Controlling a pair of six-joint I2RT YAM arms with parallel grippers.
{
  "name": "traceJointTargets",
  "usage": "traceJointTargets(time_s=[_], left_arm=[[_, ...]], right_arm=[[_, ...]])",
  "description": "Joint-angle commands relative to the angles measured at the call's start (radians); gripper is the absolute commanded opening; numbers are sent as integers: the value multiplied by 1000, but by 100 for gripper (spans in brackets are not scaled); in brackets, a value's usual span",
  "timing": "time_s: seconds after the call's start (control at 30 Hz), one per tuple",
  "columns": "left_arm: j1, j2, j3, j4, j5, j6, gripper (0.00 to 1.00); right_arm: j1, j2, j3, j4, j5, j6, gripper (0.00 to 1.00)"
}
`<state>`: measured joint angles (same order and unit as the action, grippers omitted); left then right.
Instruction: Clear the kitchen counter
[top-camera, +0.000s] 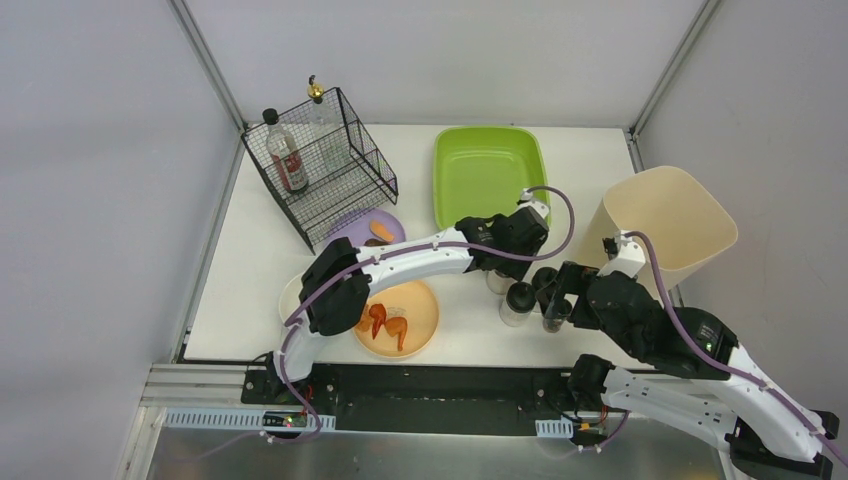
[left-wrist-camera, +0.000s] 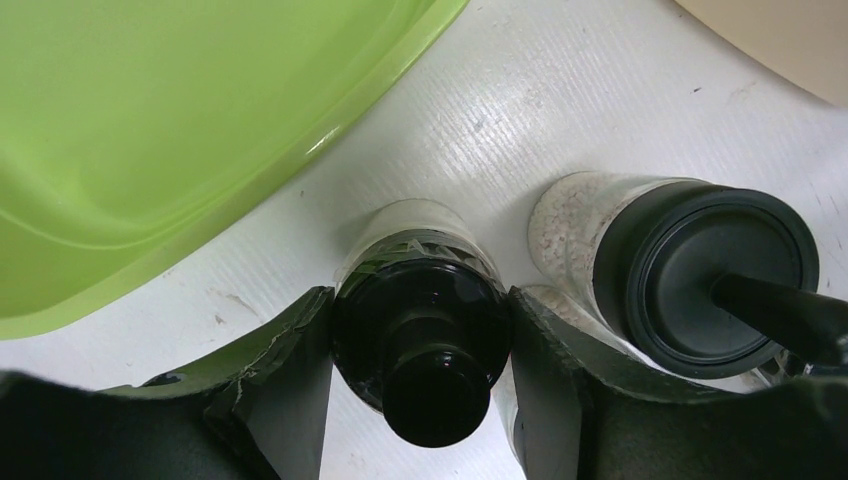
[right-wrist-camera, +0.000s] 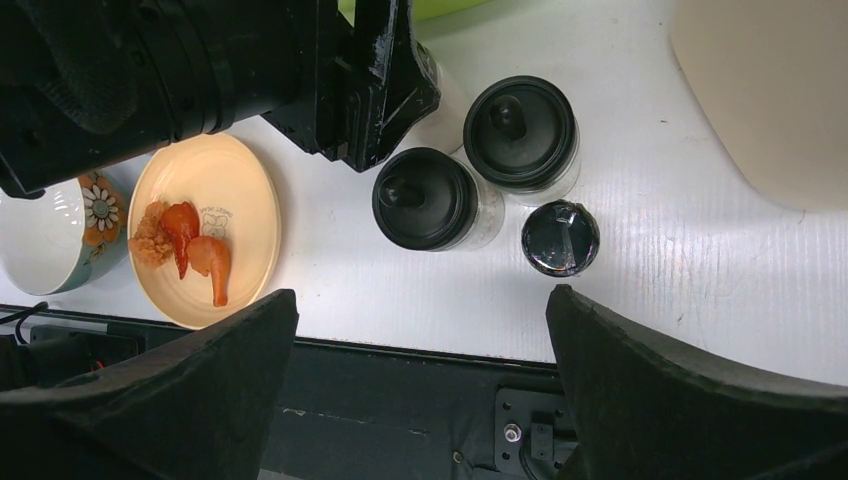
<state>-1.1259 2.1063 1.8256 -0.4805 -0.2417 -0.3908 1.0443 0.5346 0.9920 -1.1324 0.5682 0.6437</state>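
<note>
Clamping one black-lidded jar (left-wrist-camera: 415, 300), the left tool (left-wrist-camera: 421, 345) stood beside three other jars (right-wrist-camera: 425, 200) on the white surface (top-camera: 250, 260) ahead of both arms. The right tool (right-wrist-camera: 418, 300) hung released near them. One green tray (top-camera: 485, 170) lay beyond, and two bottles (top-camera: 285, 155) stood in one wire rack (top-camera: 350, 170).

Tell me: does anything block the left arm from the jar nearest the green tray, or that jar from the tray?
Nothing visible. The left jaws clasp the jar, and only bare counter lies between it and the green tray. A second jar stands beside it, off that path.
</note>
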Motion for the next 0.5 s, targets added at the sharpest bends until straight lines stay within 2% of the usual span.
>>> traceJointTargets(time_s=[0.0, 0.47], left_arm=[[-5, -86, -41, -40, -32, 7, 0], [-5, -385, -228, -66, -118, 15, 0]], right_arm=[[4, -12, -12, 36, 0, 5, 100], [5, -5, -26, 79, -22, -2, 100]])
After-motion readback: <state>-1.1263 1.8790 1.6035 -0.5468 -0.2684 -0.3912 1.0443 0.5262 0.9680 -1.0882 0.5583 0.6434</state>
